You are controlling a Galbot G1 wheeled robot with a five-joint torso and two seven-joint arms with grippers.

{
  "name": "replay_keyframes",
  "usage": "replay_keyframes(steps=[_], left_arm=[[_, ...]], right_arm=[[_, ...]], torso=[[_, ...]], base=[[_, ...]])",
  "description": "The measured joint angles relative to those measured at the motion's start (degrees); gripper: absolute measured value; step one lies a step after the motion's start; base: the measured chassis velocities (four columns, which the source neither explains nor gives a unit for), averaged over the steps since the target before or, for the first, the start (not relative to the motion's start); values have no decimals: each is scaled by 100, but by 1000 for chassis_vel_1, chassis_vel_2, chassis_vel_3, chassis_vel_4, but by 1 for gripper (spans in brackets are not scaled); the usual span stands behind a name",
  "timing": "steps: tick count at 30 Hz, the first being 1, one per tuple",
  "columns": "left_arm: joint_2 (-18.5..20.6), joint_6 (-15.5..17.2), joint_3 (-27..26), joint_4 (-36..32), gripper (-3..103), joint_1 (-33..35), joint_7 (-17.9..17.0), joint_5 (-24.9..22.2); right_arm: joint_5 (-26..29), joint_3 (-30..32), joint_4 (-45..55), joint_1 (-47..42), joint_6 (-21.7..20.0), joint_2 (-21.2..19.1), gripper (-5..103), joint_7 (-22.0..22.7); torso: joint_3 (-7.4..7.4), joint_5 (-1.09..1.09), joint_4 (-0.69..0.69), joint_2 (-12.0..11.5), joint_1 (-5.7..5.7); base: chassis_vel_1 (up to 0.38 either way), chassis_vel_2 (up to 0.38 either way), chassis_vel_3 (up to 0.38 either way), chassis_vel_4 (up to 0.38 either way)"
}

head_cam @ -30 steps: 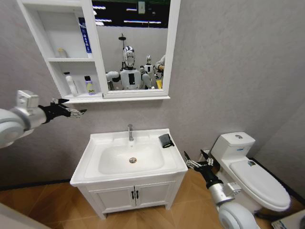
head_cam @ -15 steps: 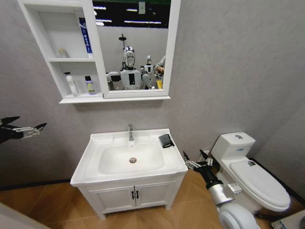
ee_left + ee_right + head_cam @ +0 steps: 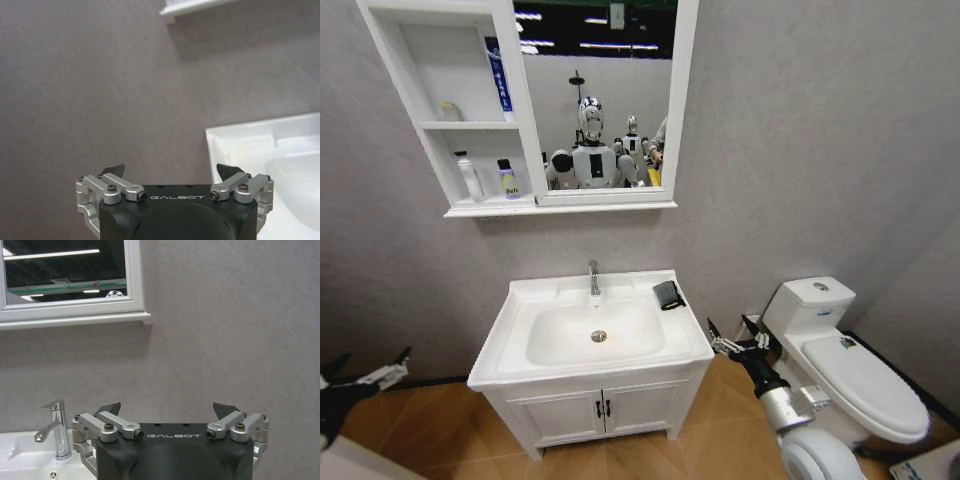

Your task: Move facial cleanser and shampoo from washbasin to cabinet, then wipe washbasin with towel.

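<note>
The white washbasin [image 3: 520, 310] stands at the centre with its chrome tap [image 3: 593, 277]. The dark folded towel [image 3: 668, 294] lies on its back right corner. Above it hangs the cabinet [image 3: 520, 205]. On its shelves are a blue tube [image 3: 498, 75], a white bottle [image 3: 468, 175] and a small dark-capped bottle [image 3: 507, 180]; I cannot tell which are the facial cleanser and the shampoo. My left gripper [image 3: 372, 360] [image 3: 172, 170] hangs open and empty, low and left of the washbasin [image 3: 250, 142]. My right gripper [image 3: 735, 335] [image 3: 168, 407] is open and empty beside the basin's right edge.
A white toilet [image 3: 850, 360] stands close to the right arm. The vanity [image 3: 600, 410] with two doors is under the basin. The grey wall lies behind, and wooden floor [image 3: 430, 440] shows at the lower left. The mirror [image 3: 600, 90] reflects the robot.
My left arm has dropped from just under the cabinet's lower shelf to low at the left, at about the washbasin's height. The right arm and the towel have not moved.
</note>
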Motion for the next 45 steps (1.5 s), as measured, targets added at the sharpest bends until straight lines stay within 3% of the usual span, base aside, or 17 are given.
replay_keyframes(steps=[1,2,5,13,19,21,24,27,32,35,45], left_arm=[[171,-56,406,60,100,-196,-1,318],[171,-56,406,60,100,-196,-1,318],[471,-91,1139,146,100,-578,-77,693],[770,-450,2014,424,100,-1089,-104,1070],[768,-568,1869,222,100,-1126,39,1136],[730,-553,1449,-382,100,-798,131,825],[747,-530,1360,-525,100,-706,137,752],[890,-244,1111,-1129,100,-414,80,318],[946,44,1029,-1548,100,-314,-17,-193],[932,142,1024,-1603,100,-360,-62,-457],[818,160,1068,-947,100,-836,-67,-448]], right_arm=[[-37,-29,-37,-15,-15,16,100,15],[-37,-29,-37,-15,-15,16,100,15],[-134,-97,-108,-87,-25,92,100,21],[-234,-92,-245,-151,-7,250,100,23],[-222,-54,-251,-169,-18,168,100,53],[-205,-35,-291,-158,-46,140,100,85],[-205,-35,-305,-160,-49,150,100,89],[-217,-51,-383,-182,-50,239,100,90],[-219,-51,-456,-188,-51,231,100,98],[-214,-51,-517,-160,-80,180,100,112],[-190,-4,-520,-207,-127,44,100,128]], torso=[[0,1,0,0,0],[0,1,0,0,0],[0,1,-1,0,0],[0,-1,-1,0,1],[0,0,-1,0,1],[0,2,0,0,1],[0,2,0,0,1],[0,0,0,0,1],[0,0,0,0,0],[0,0,0,0,0],[0,-2,-1,0,0]], base=[[0,0,0,0],[0,0,0,0],[0,0,0,0],[0,0,0,0],[0,0,0,0],[0,0,0,0],[0,0,0,0],[0,0,0,0],[0,0,0,0],[0,0,0,0],[0,0,0,0]])
